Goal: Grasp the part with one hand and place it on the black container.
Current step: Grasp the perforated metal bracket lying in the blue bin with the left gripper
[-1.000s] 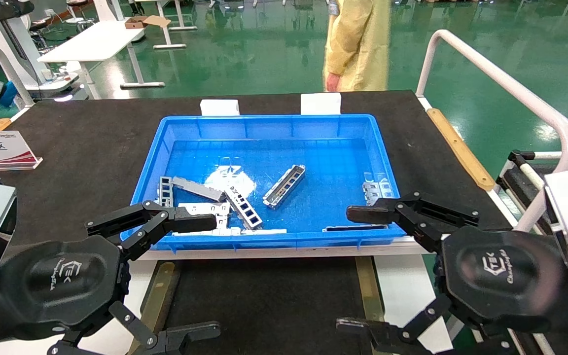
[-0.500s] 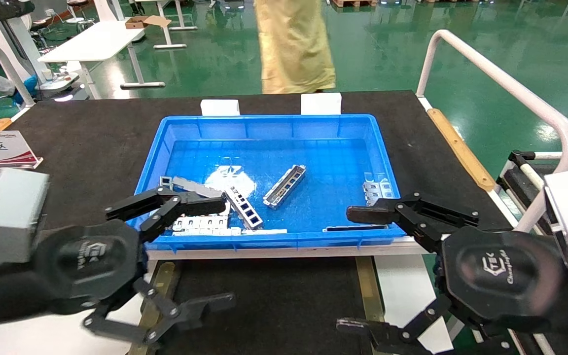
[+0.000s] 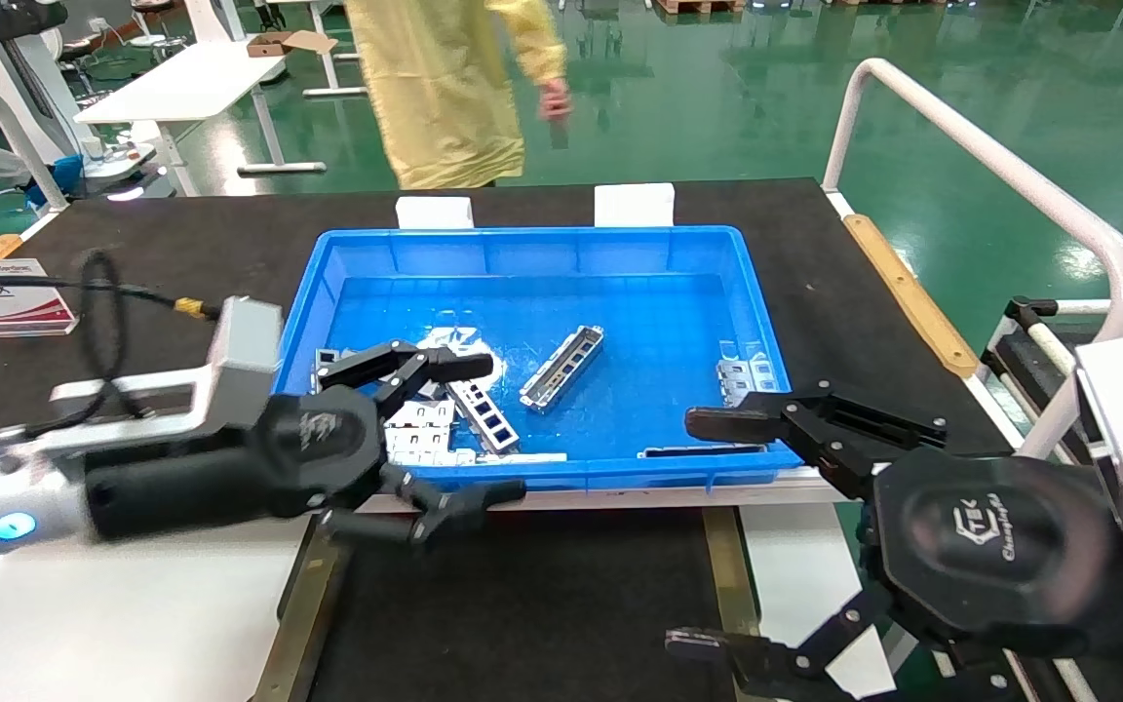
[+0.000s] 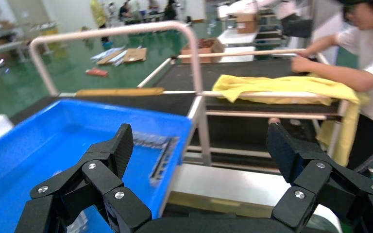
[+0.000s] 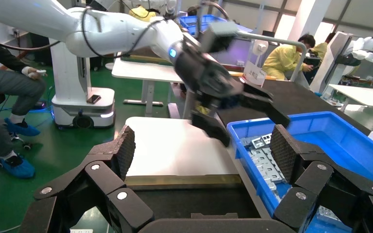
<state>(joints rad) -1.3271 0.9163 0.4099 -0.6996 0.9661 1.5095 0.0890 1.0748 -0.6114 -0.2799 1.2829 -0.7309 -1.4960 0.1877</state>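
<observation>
The part [image 3: 561, 368], a slim silver-grey channel strip with rectangular cutouts, lies aslant on the floor of the blue bin [image 3: 534, 244], near its middle. My left gripper [image 3: 495, 429] [image 4: 200, 145] is open and empty, straddling the bin's front wall left of the part; the right wrist view also shows this left gripper [image 5: 254, 130]. The black container [image 3: 522, 604] [image 5: 175, 206], a flat matte tray with brass rails [image 3: 290, 624], lies in front of the bin. My right gripper [image 3: 688, 531] [image 5: 204, 145] hangs open and empty over the tray's right side.
Left in the bin lie pale slotted plates [image 3: 420, 441] [image 5: 267, 162] and a strip with dark windows [image 3: 484, 414]. Another slim strip [image 3: 703, 450] [image 4: 162, 158] lies along the bin's front wall. A person in yellow [image 3: 445, 88] stands behind the table. A white rail [image 3: 1000, 166] borders the right.
My left arm swung down and right from the lower left corner to the bin's front wall, still open. The right arm stayed put. The person in yellow walked left.
</observation>
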